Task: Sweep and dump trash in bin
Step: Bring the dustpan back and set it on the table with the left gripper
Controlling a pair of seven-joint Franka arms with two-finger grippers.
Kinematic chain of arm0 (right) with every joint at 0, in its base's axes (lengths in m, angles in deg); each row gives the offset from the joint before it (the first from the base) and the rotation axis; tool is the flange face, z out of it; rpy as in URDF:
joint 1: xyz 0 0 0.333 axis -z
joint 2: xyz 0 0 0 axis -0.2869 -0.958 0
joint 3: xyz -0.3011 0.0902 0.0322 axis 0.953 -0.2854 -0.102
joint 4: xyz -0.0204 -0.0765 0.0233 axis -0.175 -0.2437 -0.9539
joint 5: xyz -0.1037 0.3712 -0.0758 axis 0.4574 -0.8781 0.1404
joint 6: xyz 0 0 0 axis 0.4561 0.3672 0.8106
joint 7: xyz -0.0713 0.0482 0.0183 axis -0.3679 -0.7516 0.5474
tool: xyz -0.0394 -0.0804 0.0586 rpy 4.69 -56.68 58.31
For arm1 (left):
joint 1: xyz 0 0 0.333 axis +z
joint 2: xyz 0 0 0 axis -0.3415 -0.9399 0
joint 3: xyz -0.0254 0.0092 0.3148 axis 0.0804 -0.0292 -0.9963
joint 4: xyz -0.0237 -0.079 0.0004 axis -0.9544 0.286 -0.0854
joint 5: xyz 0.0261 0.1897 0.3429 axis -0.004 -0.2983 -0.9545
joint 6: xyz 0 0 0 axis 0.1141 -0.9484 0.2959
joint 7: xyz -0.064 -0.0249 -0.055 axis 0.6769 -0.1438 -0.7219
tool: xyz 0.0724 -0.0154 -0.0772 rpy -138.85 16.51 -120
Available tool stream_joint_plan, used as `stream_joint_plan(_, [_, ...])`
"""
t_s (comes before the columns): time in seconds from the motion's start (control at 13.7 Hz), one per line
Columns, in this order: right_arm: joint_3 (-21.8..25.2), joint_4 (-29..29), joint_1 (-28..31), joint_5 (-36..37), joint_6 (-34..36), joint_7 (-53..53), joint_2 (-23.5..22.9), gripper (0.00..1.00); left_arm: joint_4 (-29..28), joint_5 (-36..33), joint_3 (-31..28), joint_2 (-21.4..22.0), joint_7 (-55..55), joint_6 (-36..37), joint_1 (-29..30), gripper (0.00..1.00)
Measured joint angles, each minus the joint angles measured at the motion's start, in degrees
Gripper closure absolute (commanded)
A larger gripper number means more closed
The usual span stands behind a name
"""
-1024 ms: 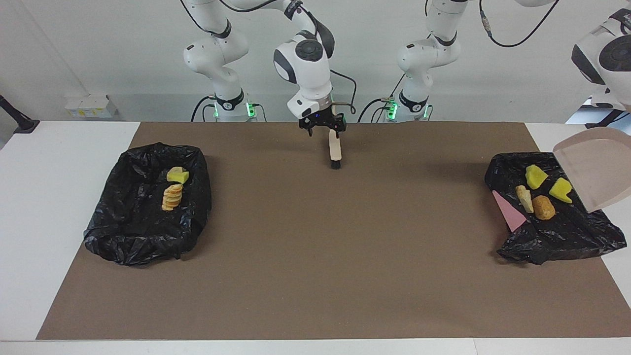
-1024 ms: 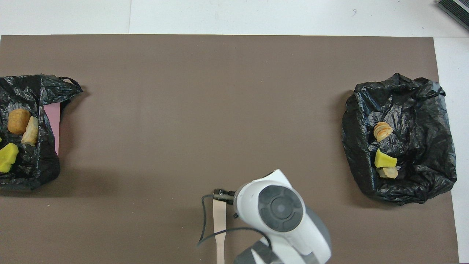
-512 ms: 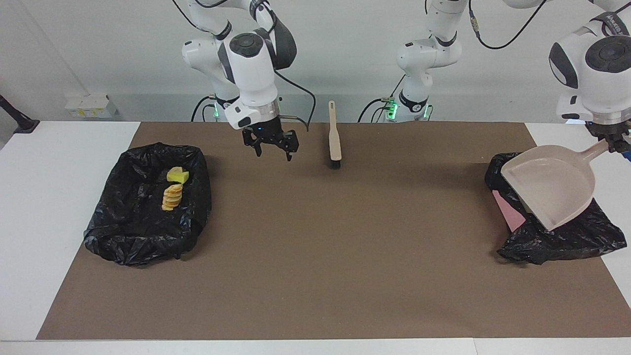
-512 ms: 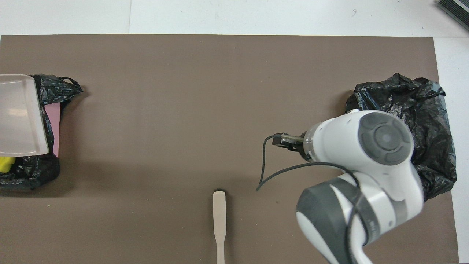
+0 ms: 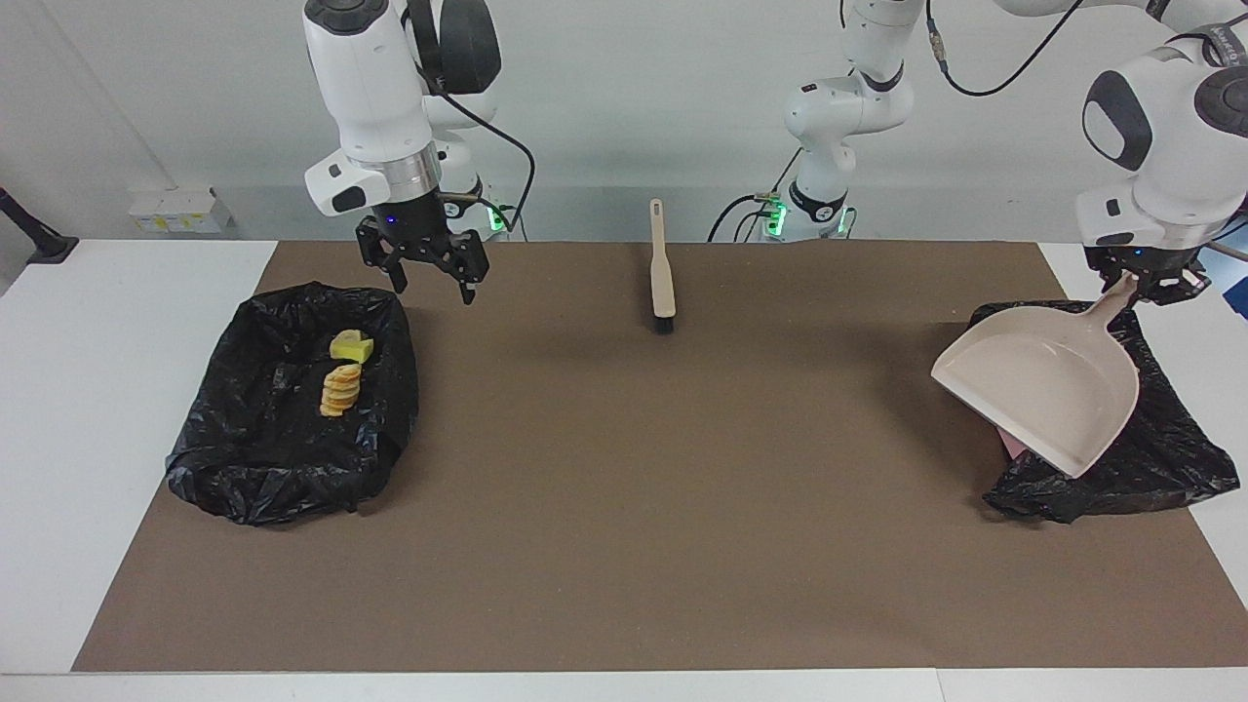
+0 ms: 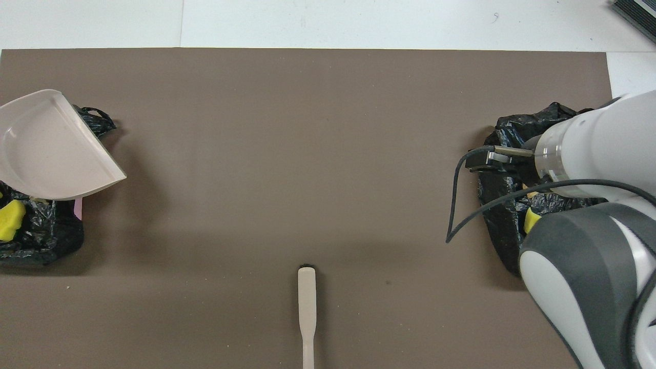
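A brown mat [image 5: 634, 507] covers most of the white bench [image 5: 117, 409], with a black bag-lined bin at each end. The bin [image 5: 292, 409] toward the right arm's end holds a yellow wedge [image 5: 350, 346] and an orange-brown bread-like piece [image 5: 340, 390] of trash. The bin [image 5: 1150, 458] toward the left arm's end is largely hidden in the facing view by a beige dustpan [image 5: 1048, 385]; from overhead a yellow chunk [image 6: 10, 220] shows in that bin beside the pan. The left gripper [image 5: 1149, 285] is clamped on the dustpan's handle and holds the pan tilted in the air above this bin. The right gripper [image 5: 429, 276] hangs with its fingers spread and nothing in them, over the edge of the other bin nearest the middle of the mat. A beige brush [image 5: 661, 268] lies alone on the mat midway between the arms, close to the robots' edge, its dark bristles pointing away from them.
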Motion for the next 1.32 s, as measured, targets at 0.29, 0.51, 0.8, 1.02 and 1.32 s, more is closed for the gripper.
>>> stream_joint_plan(0.29, [-0.02, 4.21, 1.05, 0.73, 5.67, -0.03, -0.05, 0.00, -0.01, 5.03, 0.49, 0.36, -19.04, 3.26, -6.39, 1.00])
stream_joint_plan(0.51, [-0.02, 7.54, 2.10, 0.72, 9.64, -0.56, -0.04, 0.00, -0.17, 9.62, 0.70, 0.65, -34.24, 4.02, -13.04, 1.00])
stream_joint_plan(0.8, [-0.02, 8.75, 4.04, 0.66, 13.02, -0.60, -0.45, 0.00, -0.36, 16.28, 0.91, 1.11, -52.23, 3.91, -22.05, 1.00])
stream_joint_plan(1.02, [-0.04, 8.87, 4.48, 0.42, 13.01, -0.61, -0.72, 0.00, -0.42, 21.26, 0.93, 1.29, -63.93, 1.28, -25.80, 1.00])
stream_joint_plan(1.32, [-0.04, 8.96, 5.06, 0.36, 11.97, -3.76, -0.74, 0.00, -3.30, 23.95, 0.92, 0.92, -70.08, -5.81, -30.16, 1.00])
